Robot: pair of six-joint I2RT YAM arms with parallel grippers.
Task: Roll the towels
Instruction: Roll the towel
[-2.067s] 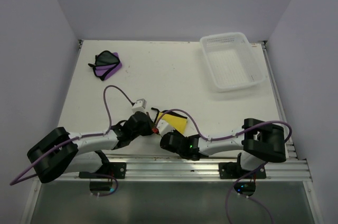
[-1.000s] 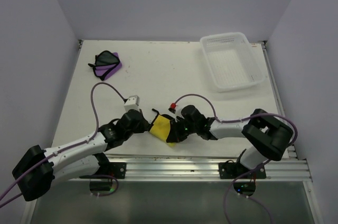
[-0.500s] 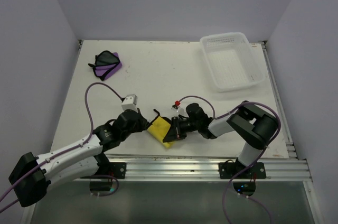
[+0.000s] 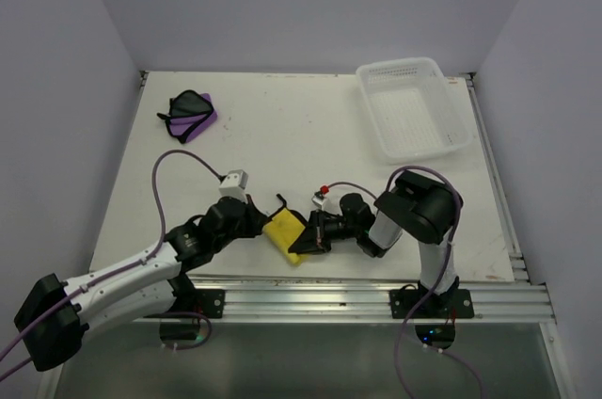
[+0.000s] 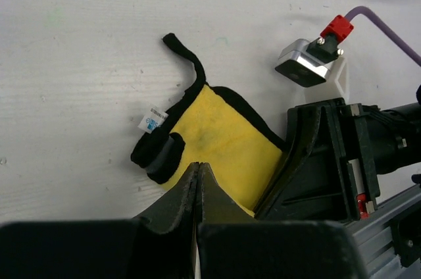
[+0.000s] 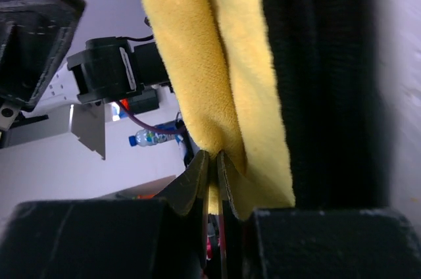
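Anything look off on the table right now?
Nothing spilled or damaged. The yellow towel is bunched in a loose fold, not a roll, pinched by the right gripper; the purple towel lies crumpled at the far-left corner.

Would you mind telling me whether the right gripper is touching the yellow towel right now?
Touching: in the right wrist view, the right gripper pinches a fold of the yellow towel between its nearly closed fingers.

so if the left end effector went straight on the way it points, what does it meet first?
The yellow towel: the left end effector, shut, sits right at its near edge, likely touching; depth is unclear.
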